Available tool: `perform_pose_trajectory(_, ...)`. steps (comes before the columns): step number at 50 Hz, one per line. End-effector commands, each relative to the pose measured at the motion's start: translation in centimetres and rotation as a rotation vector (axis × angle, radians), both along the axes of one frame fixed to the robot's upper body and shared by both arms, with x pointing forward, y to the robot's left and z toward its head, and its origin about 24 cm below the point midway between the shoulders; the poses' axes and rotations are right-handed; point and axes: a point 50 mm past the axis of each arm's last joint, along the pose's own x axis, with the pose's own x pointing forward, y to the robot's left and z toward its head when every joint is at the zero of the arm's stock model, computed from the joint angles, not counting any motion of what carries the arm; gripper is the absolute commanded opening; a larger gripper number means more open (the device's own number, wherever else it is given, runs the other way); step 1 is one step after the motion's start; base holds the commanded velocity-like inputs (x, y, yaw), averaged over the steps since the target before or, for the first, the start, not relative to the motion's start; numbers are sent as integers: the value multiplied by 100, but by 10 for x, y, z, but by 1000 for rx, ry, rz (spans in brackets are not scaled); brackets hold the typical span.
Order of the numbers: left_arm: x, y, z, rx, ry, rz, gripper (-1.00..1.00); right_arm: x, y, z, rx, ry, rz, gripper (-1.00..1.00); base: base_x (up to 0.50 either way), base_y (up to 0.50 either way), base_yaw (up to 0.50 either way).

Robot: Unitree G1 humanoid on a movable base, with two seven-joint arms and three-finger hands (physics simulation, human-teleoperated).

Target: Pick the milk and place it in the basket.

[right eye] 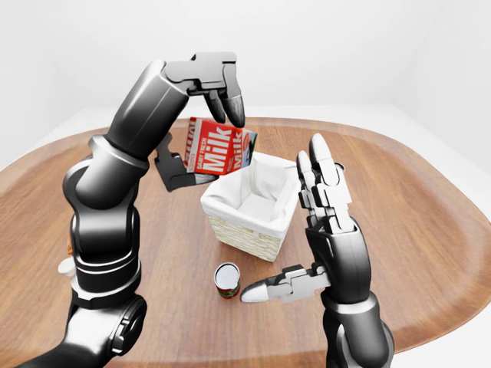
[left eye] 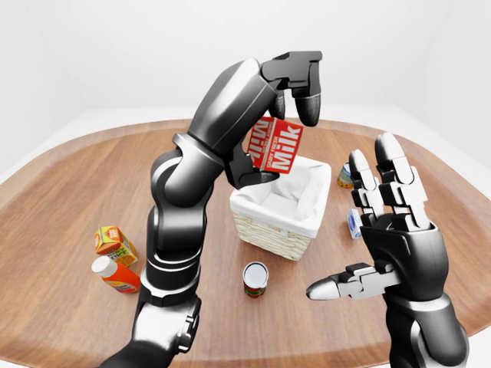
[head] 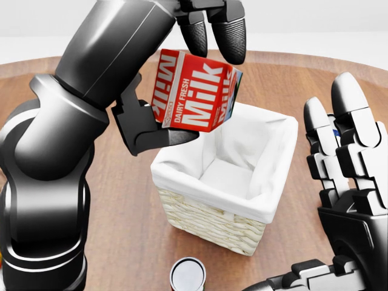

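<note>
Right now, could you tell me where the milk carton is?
In the head view, the milk carton is held tilted in the left hand, above the basket's upper-left rim.

At six o'clock in the head view, the frame edge cuts our can point(head: 188, 276). Our right hand point(left eye: 391, 230) hides most of two small items at the basket's three o'clock, so we cannot tell them.
</note>
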Motion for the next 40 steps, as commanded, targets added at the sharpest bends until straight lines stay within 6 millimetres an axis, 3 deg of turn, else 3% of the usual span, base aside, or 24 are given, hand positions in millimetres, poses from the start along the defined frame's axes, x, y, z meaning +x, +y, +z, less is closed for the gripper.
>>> perform_pose_trajectory(1, 16, -11, -3, -80, 57, -19, -100, 0, 0, 0, 0, -1, 0, 100, 0, 0, 0)
perform_pose_trajectory(13, 34, -28, -15, -125, 161, -39, -100, -1, -2, 2, 1, -2, 1, 100, 0, 0, 0)
perform_pose_trajectory(18, 55, -28, -26, -152, 246, -5, -100, -1, -1, 2, 3, -3, 3, 100, 0, 0, 0)
perform_pose_trajectory(40, 87, -34, -47, -173, 403, 29, -100, -1, -2, 3, 4, -5, 4, 100, 0, 0, 0)
